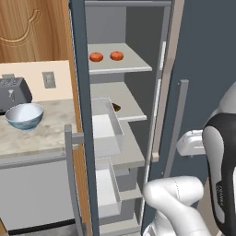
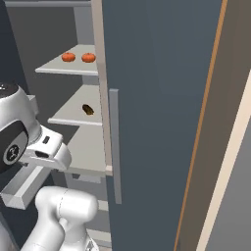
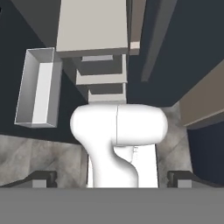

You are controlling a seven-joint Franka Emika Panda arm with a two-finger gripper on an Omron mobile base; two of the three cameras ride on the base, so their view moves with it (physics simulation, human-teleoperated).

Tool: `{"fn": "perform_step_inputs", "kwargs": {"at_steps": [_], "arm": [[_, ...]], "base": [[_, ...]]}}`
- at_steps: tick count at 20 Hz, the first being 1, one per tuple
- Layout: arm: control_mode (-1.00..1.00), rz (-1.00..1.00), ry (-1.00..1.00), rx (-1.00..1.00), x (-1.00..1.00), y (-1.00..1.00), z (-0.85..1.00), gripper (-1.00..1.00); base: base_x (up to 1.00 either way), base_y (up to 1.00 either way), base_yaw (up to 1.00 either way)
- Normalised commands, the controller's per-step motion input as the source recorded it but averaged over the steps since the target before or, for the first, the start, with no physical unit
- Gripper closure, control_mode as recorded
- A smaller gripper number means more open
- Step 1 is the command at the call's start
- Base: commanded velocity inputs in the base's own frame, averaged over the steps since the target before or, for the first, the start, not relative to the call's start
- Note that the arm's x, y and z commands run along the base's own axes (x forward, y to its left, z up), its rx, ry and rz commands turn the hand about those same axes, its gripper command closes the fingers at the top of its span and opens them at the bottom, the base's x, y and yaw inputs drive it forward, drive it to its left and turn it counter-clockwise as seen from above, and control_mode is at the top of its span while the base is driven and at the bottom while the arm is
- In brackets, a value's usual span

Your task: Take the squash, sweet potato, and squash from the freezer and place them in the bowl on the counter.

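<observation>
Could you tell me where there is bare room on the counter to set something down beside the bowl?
The counter is bare in front of the bowl and rightward to the freezer wall. The back left corner is crowded: the toaster stands right behind the bowl.

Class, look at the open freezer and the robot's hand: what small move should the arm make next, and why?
Probably raise the open gripper, which points down at the floor, toward the upper shelf. The two orange vegetables lie there untouched, the bowl on the counter looks empty, and the freezer door already stands open.
</observation>
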Motion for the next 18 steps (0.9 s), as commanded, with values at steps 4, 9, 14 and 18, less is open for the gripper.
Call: {"fn": "perform_step_inputs", "kwargs": {"at_steps": [4,9,14,18], "arm": [[1.00,0.00,0.00,0.00,0.01,-0.13,0.00,-1.00],[1.00,0.00,0.00,0.00,0.00,0.00,0.00,-1.00],[1.00,0.00,0.00,0.00,0.00,0.00,0.00,-1.00],[1.00,0.00,0.00,0.00,0.00,0.00,0.00,-1.00]], "base": [[0.06,0.00,0.00],[0.49,0.00,0.00],[0.46,0.00,-0.01],[0.47,0.02,-0.03]]}}
